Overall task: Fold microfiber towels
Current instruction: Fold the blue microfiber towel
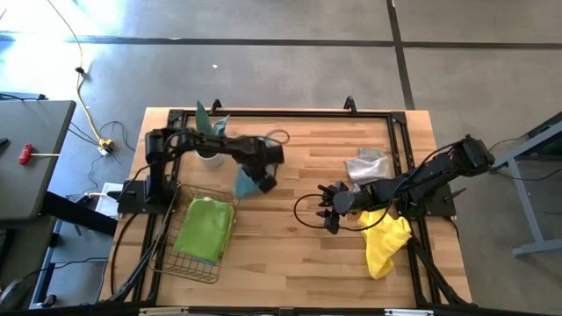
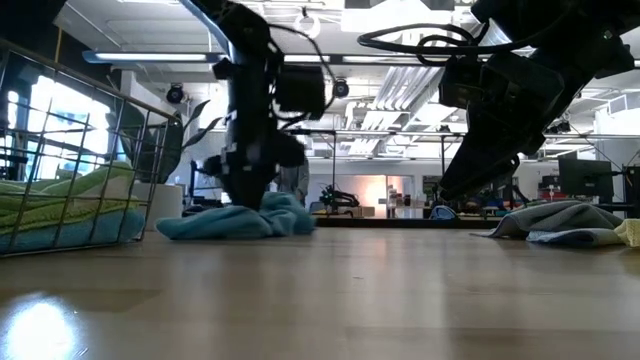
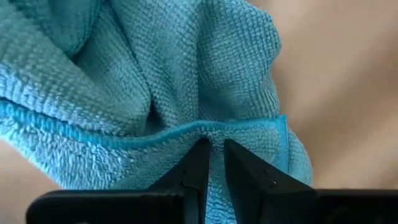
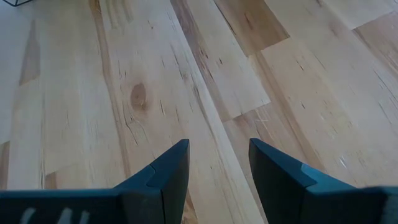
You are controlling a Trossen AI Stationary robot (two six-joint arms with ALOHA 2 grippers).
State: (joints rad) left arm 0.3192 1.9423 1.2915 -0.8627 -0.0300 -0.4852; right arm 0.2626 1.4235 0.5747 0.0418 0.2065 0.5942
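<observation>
Now left gripper [image 3: 212,163] pinches blue towel [image 1: 248,182].
Crumpled on the bench [image 1: 290,254], no clear long axis; jaws nearly closed on its hem. Right gripper [image 4: 217,163] jaws released, empty.

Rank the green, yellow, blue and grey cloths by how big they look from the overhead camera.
1. Green cloth, in the basket.
2. Yellow cloth, partly hidden by the right arm.
3. Blue cloth and grey cloth: both bunched and partly covered, too alike to rank.
</observation>
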